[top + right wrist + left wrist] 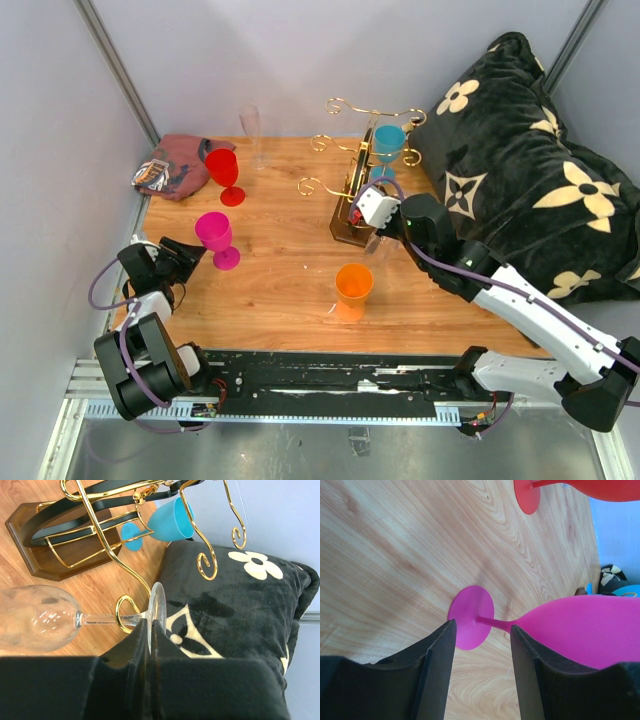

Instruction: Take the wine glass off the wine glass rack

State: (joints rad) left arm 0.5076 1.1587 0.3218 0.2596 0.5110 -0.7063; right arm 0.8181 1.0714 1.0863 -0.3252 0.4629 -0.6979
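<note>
right gripper [151, 630] clamped shut on just the foot of the clear wine glass [35, 617] — stem hangs in the near gold curl [122, 611] of the rack [45, 555], so a crooked pull could snag or slip

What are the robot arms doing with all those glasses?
The right pincer is shut on the foot of a clear wine glass. The stem of that glass sits in a gold curl of the wine glass rack, so it is not off yet. A blue glass stands on the table behind the rack. The left pincer is open just short of the stem of a pink glass standing on the table.
</note>
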